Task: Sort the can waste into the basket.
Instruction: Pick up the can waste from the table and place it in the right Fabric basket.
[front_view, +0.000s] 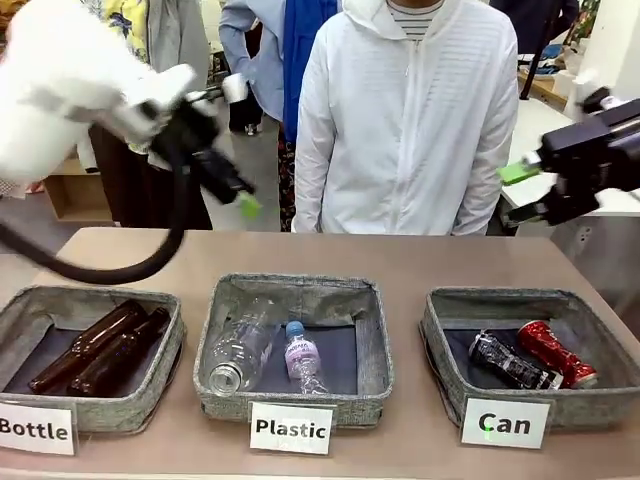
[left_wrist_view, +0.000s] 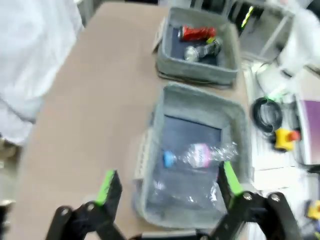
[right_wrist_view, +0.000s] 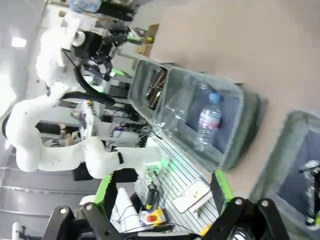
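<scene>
The basket (front_view: 436, 340) with the white "Can" card stands at the table's right front. Two dented cans lie inside it: a black can (front_view: 512, 361) and, beside it, a shiny red can (front_view: 553, 351). High over the table's left rear hangs my left gripper (front_view: 244, 200), open and holding nothing. My right gripper (front_view: 523, 192) floats above the right rear corner, also open and empty. In the left wrist view my left gripper (left_wrist_view: 169, 184) is spread over the middle basket, and beyond it lie the red can (left_wrist_view: 197, 33) and the black can (left_wrist_view: 202, 50) in the basket (left_wrist_view: 195, 71). In the right wrist view my right gripper (right_wrist_view: 162, 187) stands wide open.
The "Plastic" basket (front_view: 222, 330) in the middle holds clear plastic bottles (front_view: 303, 358). At the left, brown glass bottles (front_view: 100, 348) lie in the "Bottle" basket (front_view: 168, 345). A person in a white jacket (front_view: 410, 120) stands at the far edge. The tabletop behind the baskets is bare.
</scene>
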